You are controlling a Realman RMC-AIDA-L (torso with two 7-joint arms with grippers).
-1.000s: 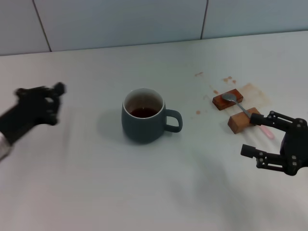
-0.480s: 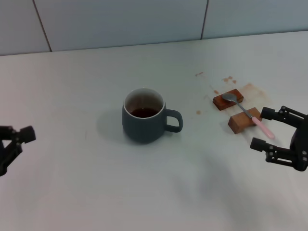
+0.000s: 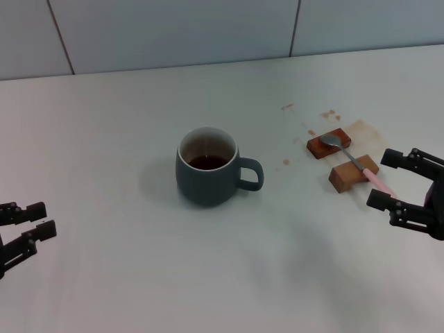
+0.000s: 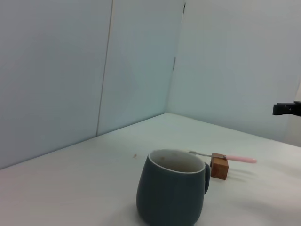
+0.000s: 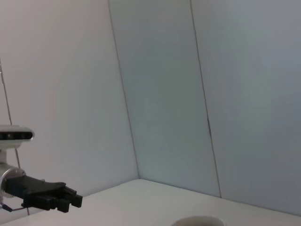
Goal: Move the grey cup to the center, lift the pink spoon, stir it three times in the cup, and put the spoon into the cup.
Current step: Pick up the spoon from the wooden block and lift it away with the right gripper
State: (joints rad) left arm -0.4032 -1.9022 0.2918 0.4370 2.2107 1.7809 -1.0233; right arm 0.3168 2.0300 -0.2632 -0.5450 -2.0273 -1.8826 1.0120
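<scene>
Inside, the grey cup (image 3: 207,168) holds dark brown liquid (image 3: 207,162).

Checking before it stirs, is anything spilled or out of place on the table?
Yes: brown stains spot the table around the two wooden blocks that prop up the spoon. The cup stands upright, nothing spilled beside it.

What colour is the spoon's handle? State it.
Pale pink; the pink spoon shows best in the head view.
</scene>
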